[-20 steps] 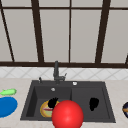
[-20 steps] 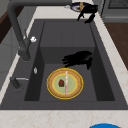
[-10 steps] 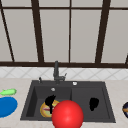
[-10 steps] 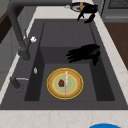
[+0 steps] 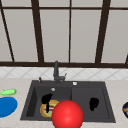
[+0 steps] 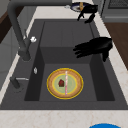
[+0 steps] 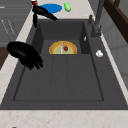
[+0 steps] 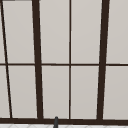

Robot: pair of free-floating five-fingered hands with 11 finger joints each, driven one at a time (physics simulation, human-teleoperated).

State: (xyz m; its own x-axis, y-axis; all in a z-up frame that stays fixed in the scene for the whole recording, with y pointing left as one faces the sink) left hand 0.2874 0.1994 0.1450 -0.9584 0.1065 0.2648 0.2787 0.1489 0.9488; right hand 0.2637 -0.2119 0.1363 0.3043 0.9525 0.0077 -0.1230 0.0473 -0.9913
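Note:
My left hand (image 5: 46, 98) hovers over the left basin of the dark sink (image 5: 82, 95). Its fingers are straight and point toward the faucet side, and its thumb hangs down (image 6: 96, 46). Below it lies a yellow-rimmed plate (image 6: 65, 83) with a green middle, a small red-brown piece and a pink stick. My right hand (image 5: 93, 102) floats over the sink's flat right drainboard with relaxed fingers, holding nothing (image 7: 23, 52). A red ball (image 5: 67, 115) shows large in the front view, between the two hands and touched by neither.
A dark faucet (image 5: 56, 71) stands behind the sink's middle. On the left counter lie a blue plate (image 5: 6, 106) and a green item (image 5: 8, 92). A dark dish (image 5: 125, 109) sits on the right counter. A window (image 8: 70, 62) spans the wall.
The left hand has drifted a little toward the sink's front edge and slightly higher. The right hand, the plate and the ball have not moved.

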